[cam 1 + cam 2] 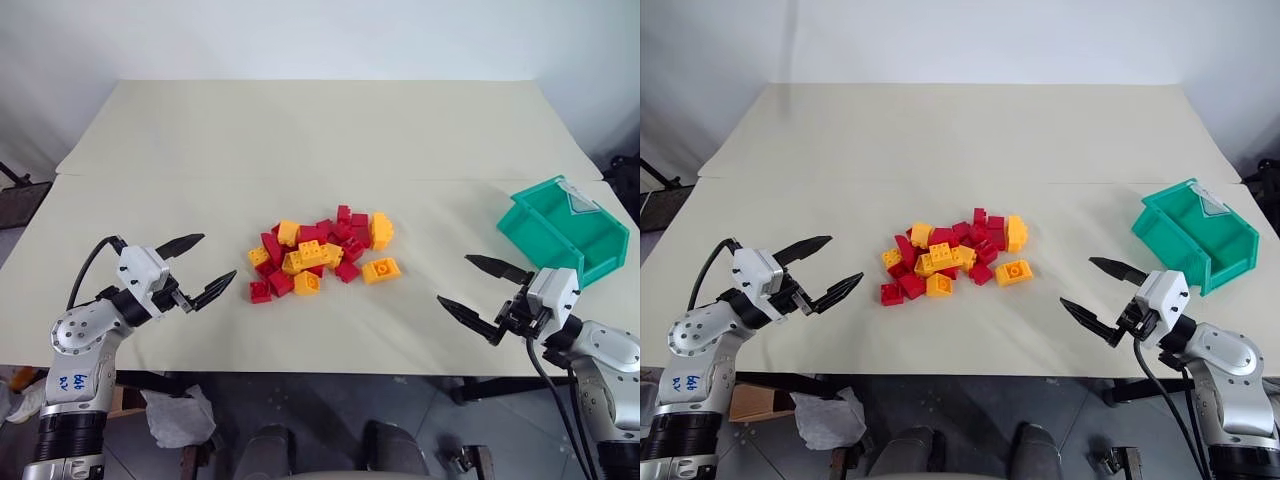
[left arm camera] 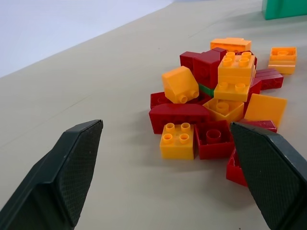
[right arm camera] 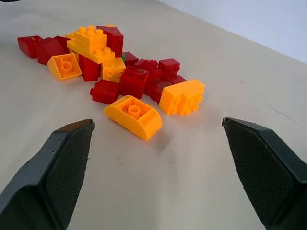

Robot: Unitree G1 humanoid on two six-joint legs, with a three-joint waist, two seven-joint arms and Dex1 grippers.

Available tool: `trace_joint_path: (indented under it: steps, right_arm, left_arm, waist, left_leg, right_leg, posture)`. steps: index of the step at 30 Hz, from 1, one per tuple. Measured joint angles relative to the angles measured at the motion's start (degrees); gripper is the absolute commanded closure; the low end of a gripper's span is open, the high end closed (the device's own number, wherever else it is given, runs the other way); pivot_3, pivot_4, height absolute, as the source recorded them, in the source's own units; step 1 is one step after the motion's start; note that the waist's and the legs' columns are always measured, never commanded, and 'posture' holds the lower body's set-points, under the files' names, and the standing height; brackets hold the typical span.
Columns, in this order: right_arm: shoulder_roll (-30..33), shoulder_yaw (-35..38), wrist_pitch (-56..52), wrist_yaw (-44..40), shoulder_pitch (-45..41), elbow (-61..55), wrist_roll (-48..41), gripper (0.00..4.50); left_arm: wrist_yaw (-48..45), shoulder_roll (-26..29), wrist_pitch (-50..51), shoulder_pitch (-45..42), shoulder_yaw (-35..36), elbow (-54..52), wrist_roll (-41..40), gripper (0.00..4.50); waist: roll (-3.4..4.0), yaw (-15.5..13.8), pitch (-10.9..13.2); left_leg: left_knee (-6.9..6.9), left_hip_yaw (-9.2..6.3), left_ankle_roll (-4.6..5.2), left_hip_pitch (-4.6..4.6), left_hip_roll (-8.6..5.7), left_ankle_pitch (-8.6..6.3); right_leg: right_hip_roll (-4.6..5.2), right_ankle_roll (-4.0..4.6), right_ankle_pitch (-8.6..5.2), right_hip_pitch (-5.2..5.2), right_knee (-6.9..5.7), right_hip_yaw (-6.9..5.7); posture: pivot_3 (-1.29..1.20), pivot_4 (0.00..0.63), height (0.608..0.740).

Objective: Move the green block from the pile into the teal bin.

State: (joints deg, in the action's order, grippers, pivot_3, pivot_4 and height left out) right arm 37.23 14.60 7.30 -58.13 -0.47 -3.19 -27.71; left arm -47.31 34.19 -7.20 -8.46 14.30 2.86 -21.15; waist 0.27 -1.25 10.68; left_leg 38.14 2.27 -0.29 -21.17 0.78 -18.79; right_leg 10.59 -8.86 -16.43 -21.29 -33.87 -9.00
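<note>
Holding both my grippers wide open and empty, I have my left gripper (image 1: pixel 197 267) on one side of the pile (image 1: pixel 322 256) and my right gripper (image 1: pixel 482 289) on the other. The green block (image 2: pixel 206 89) hides low inside the pile, under yellow bricks. The teal bin (image 1: pixel 562 230) sits near my right gripper. Blue scribbles on my left arm (image 1: pixel 70 381) are too small to read.

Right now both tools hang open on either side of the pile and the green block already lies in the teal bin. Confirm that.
Not quite. The green block is not in the teal bin; the left wrist view shows it wedged low in the pile, mostly buried under red and yellow-orange bricks. The rest holds: the left tool and right tool both stand open on either side of the pile.
</note>
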Motion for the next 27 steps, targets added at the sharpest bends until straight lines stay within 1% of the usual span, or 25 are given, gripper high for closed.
trace_joint_path:
  steps: [7,13,16,18,20,21,24,25,27]
  right_arm:
    - [0.0,0.0,-0.29,-0.58,-0.18,0.0,-0.11,0.04]
    - [-0.68,-1.61,-2.96,-1.15,-1.69,-1.43,-1.4,0.04]
    - [-1.27,-5.46,-6.88,-1.2,-4.26,-5.18,-2.57,0.57]
    - [-1.48,-9.23,-10.21,-1.3,-6.6,-8.11,-2.67,1.28]
    - [-1.87,-12.1,-12.72,-1.38,-8.71,-9.37,-2.66,1.91]
    - [-2.2,-13.62,-13.76,-1.56,-10.12,-9.54,-2.53,2.34]
    - [-3.63,-18.49,-15.25,-2.29,-14.43,-9.62,-0.63,3.29]
    - [-4.35,-19.85,-15.58,-2.35,-15.64,-9.47,0.02,3.73]
    - [-5.9,-22.17,-16.5,-2.33,-17.98,-8.69,1.34,4.4]
  left_arm:
    - [-1.02,-0.36,0.88,0.08,-0.39,0.0,-1.27,0.0]
    - [-3.64,-0.38,0.87,3.28,1.95,0.49,-4.71,0.0]
    - [-4.02,-0.35,0.57,5.61,5.18,1.49,-6.05,0.0]
    - [-4.26,-0.23,0.28,8.89,7.63,2.33,-6.49,0.0]
    - [-4.4,-0.25,0.08,12.07,9.16,2.59,-6.58,0.0]
    - [-4.23,-0.25,-0.06,13.57,10.06,2.55,-6.61,0.0]
    - [-3.35,-0.57,-0.55,17.73,12.72,2.05,-6.63,0.0]
    - [-3.13,-0.81,-0.7,18.93,13.21,1.82,-6.63,0.0]
    - [-2.58,-2.06,-0.82,21.27,13.85,-0.19,-6.66,0.0]
  waist:
    - [0.0,-0.02,0.0]
    - [0.0,0.31,0.0]
    - [0.01,0.8,0.0]
    - [0.01,1.41,0.0]
    - [-0.01,1.35,0.01]
    - [-0.03,1.35,0.01]
    - [-0.04,1.3,0.01]
    - [-0.04,1.26,0.01]
    - [-0.06,1.23,0.0]
  left_leg:
    - [0.0,0.01,0.0,-0.01,0.0,0.0]
    - [-0.01,0.05,-0.01,-0.01,0.07,0.0]
    - [-0.01,0.08,-0.01,0.01,0.09,0.0]
    - [-0.03,0.08,-0.03,0.0,0.1,-0.02]
    - [-0.02,0.07,-0.04,-0.03,0.11,-0.03]
    - [-0.01,0.06,-0.04,-0.05,0.1,-0.03]
    - [0.01,0.05,-0.03,-0.05,0.1,-0.04]
    - [0.01,0.05,-0.03,-0.06,0.1,-0.05]
    - [0.02,0.04,-0.03,-0.06,0.1,-0.06]
  right_leg:
    - [0.0,0.0,0.0,-0.01,0.0,0.01]
    - [-0.05,0.03,0.01,-0.09,-0.06,0.03]
    - [-0.05,0.04,0.01,-0.11,-0.09,0.07]
    - [-0.06,0.05,0.01,-0.15,-0.09,0.07]
    - [-0.06,0.05,0.01,-0.17,-0.09,0.05]
    - [-0.06,0.04,0.01,-0.17,-0.08,0.05]
    - [-0.05,0.05,0.02,-0.17,-0.09,0.05]
    - [-0.05,0.05,0.01,-0.18,-0.09,0.06]
    - [-0.05,0.05,0.02,-0.18,-0.09,0.06]
  posture:
    - [0.0,0.15,0.74]
    - [0.0,0.15,0.74]
    - [0.0,0.15,0.74]
    - [0.0,0.15,0.74]
    - [0.0,0.15,0.74]
    - [0.0,0.15,0.74]
    - [0.0,0.15,0.74]
    - [0.0,0.15,0.74]
    - [0.0,0.15,0.74]
